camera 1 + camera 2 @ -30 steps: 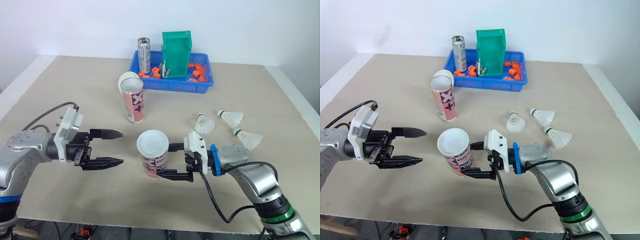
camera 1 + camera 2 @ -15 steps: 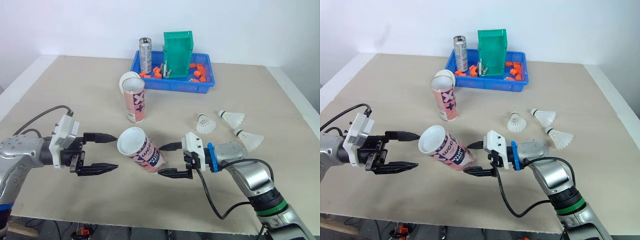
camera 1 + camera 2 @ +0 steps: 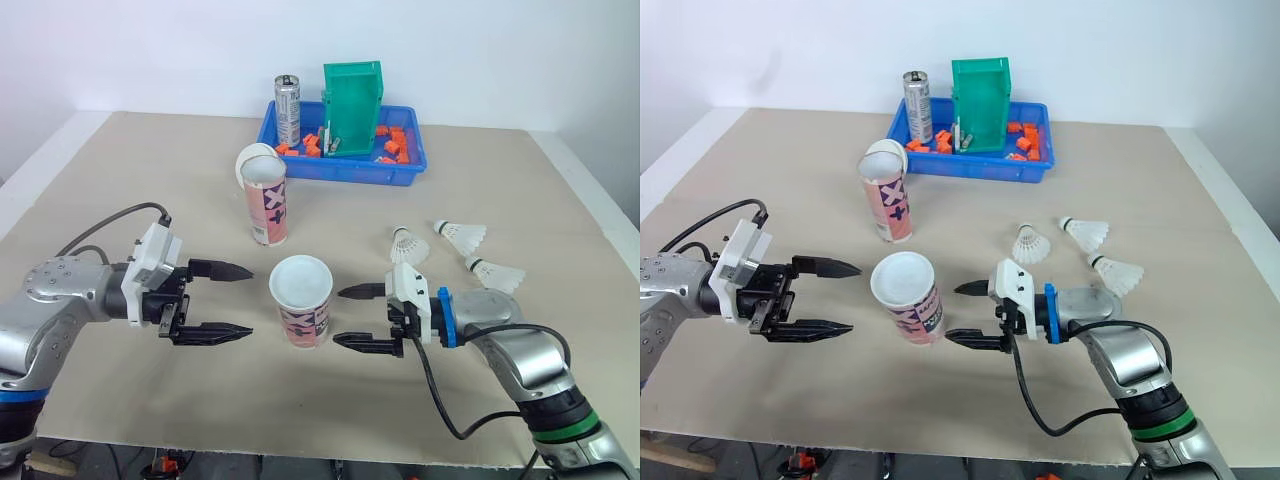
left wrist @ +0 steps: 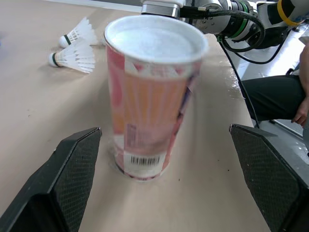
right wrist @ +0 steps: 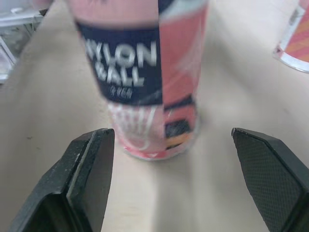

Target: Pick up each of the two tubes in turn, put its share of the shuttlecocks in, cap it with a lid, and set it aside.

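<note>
- Look to the near middle of the table (image 3: 150, 180) for the near tube (image 3: 303, 312): upright, long axis vertical, white top facing up, gripped by neither claw.
- Note the left gripper (image 3: 248, 300) spread wide, level with the tube's body, pointing right at it from near its left side.
- Note the right gripper (image 3: 338, 316) also spread wide, pointing left, with its tips just beside the tube's right wall and closer in than the left's.
- Judging from that, favour the right arm: slide straight in leftward so the fingers pass either side of the tube, then close across its width below the rim.
- Farther back, find the second tube (image 3: 267, 207) upright, with a white lid (image 3: 250, 161) leaning at its rim.
- To the right, beyond the right gripper, count three shuttlecocks (image 3: 462, 235) lying on the table.
</note>
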